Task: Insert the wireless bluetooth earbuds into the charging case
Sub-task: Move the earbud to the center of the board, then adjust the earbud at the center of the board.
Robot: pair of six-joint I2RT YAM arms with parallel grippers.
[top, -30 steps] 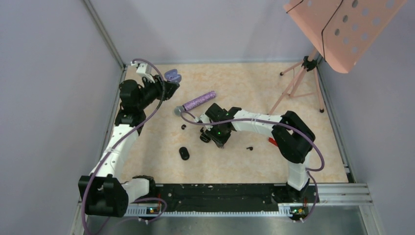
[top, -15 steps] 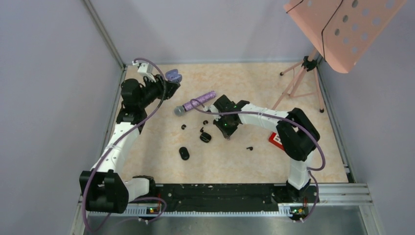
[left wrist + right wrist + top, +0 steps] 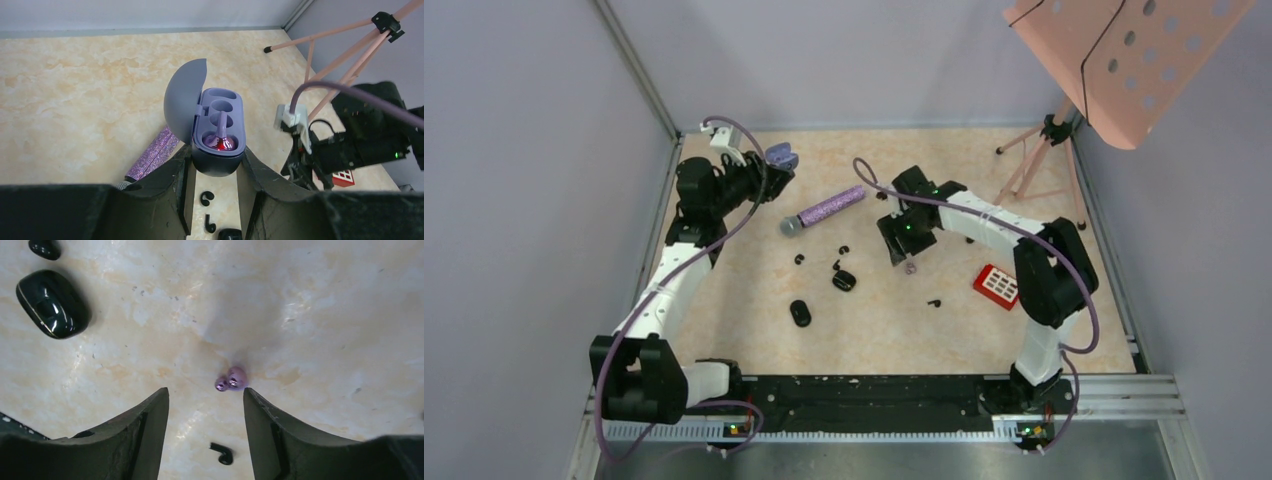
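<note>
My left gripper (image 3: 771, 168) is shut on an open lilac charging case (image 3: 781, 156), held above the table's back left. In the left wrist view the case (image 3: 219, 131) sits between the fingers (image 3: 216, 160), lid up, with one lilac earbud (image 3: 222, 140) in its near slot and the far slot empty. My right gripper (image 3: 904, 243) is open and empty over the table's middle. A loose lilac earbud (image 3: 231, 379) lies on the table just beyond its fingertips (image 3: 205, 392); it also shows in the top view (image 3: 910, 268).
Black earbuds lie loose (image 3: 799, 259) (image 3: 835, 265) (image 3: 934, 301), one under the right gripper (image 3: 222, 453). Two black cases (image 3: 845, 281) (image 3: 800, 313), a purple glitter microphone (image 3: 824, 212) and a red box (image 3: 997, 286) lie on the table. A pink music stand (image 3: 1044, 165) is at back right.
My right gripper has moved from beside the black case toward the back right. The lilac earbud and the red box now show on the table. The left arm has barely moved.
</note>
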